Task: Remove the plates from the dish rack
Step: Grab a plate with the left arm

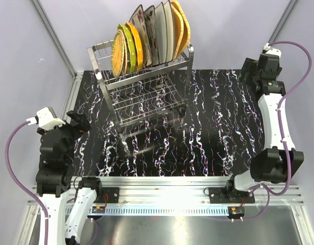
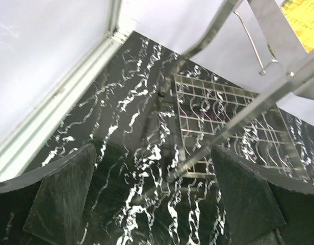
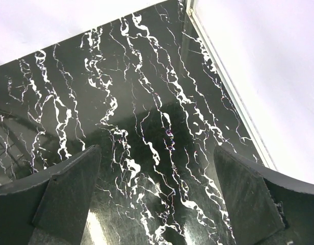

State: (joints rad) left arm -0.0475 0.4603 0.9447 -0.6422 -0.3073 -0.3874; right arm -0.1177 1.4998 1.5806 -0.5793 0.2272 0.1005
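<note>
The steel wire dish rack (image 1: 147, 99) stands at the back middle of the black marbled table. Several plates stand upright in its top prongs: a woven tan one (image 1: 119, 55) at the left, then lime-green (image 1: 128, 42) and orange (image 1: 137, 46) ones, a cream floral one (image 1: 145, 29), a white one (image 1: 166, 30) and a woven one (image 1: 180, 26) at the right. My left gripper (image 1: 78, 122) hangs open, left of the rack and high above the table; in its wrist view (image 2: 157, 199) the rack's legs (image 2: 223, 127) lie ahead. Far to the right, my right gripper (image 1: 246, 71) is open (image 3: 157, 194) over bare table.
The marbled mat (image 1: 213, 127) stretches right of the rack. A metal rail (image 1: 167, 190) runs along the near edge between the arm bases. White walls with metal frame strips (image 1: 73, 97) close in the left, back and right sides.
</note>
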